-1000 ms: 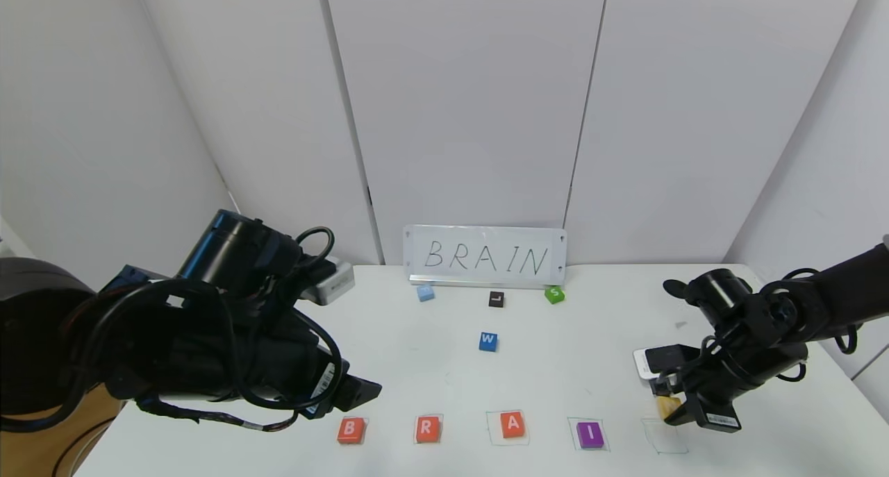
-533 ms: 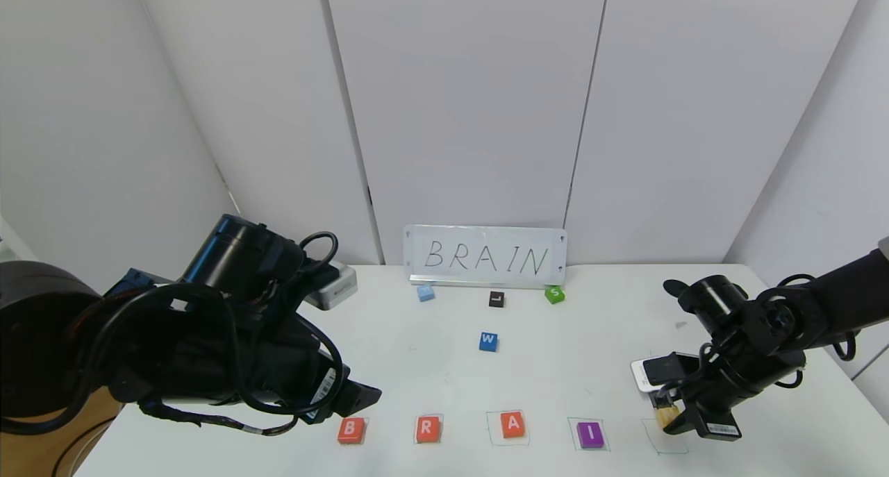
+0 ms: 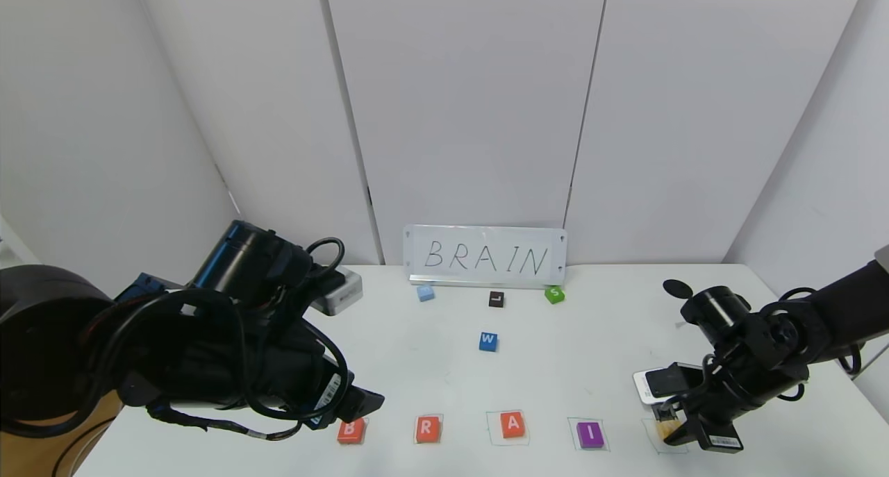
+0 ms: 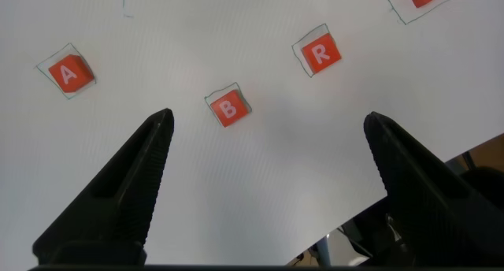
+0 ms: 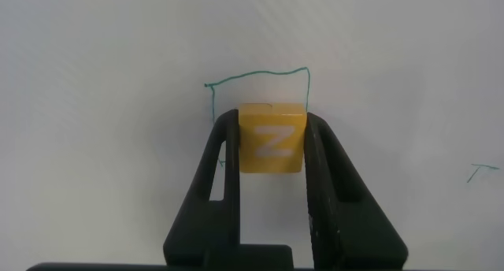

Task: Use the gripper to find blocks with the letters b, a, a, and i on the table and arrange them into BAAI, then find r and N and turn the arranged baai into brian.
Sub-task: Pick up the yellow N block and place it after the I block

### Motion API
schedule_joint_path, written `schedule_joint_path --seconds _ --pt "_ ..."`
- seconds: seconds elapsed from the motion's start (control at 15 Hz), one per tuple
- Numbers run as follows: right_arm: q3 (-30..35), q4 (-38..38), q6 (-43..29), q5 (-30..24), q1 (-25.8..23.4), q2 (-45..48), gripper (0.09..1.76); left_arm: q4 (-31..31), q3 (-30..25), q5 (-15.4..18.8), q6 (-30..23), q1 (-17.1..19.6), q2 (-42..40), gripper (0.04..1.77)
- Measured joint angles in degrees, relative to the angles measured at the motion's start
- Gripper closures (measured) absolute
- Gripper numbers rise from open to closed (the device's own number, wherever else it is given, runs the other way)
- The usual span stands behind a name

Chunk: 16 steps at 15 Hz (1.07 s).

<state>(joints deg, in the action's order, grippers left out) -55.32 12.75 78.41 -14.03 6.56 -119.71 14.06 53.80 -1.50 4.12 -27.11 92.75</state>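
Note:
Along the front of the white table (image 3: 569, 366) lie the orange-red B (image 3: 351, 430), the orange-red R (image 3: 427, 428), an orange-red A (image 3: 512, 425) and the purple I (image 3: 590, 434), each in a pen-drawn square. My right gripper (image 3: 668, 430) is shut on the yellow N block (image 5: 271, 139) and holds it low over the empty square (image 5: 260, 94) to the right of the I. My left gripper (image 4: 268, 125) is open and empty above the table near the B (image 4: 228, 109). The left wrist view also shows the R (image 4: 320, 53) and another orange-red A (image 4: 68, 73).
A whiteboard reading BRAIN (image 3: 485, 256) stands at the back. In front of it lie a light blue block (image 3: 425, 293), a black L block (image 3: 496, 298), a green S block (image 3: 553, 295) and a blue W block (image 3: 488, 341). A black hole (image 3: 672, 289) is at the back right.
My right gripper has moved down and toward the front with the N block, onto the empty square. My left arm has shifted slightly toward the front and right.

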Motion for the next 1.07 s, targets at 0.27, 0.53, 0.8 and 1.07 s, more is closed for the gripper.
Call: schedule_joint_path --seconds 0.27,0.53,0.8,1.07 --pt "0.55 -0.15 -0.05 -0.09 0.2 -0.18 1.31 0.0 0.0 -0.74 0.0 -0.43 0.45 0.09" --pt "0.89 -0.38 -0.02 -0.06 0.55 -0.55 1.31 0.0 -0.02 -0.74 0.0 -0.59 0.55 0.09" --pt "0.8 -0.38 0.0 -0.37 0.61 -0.79 0.98 0.0 -0.02 -0.77 0.0 -0.63 0.52 0.09" --pt "0.89 -0.24 -0.05 -0.52 0.63 -0.35 0.65 0.0 -0.05 -0.84 0.01 -0.67 0.55 0.09"
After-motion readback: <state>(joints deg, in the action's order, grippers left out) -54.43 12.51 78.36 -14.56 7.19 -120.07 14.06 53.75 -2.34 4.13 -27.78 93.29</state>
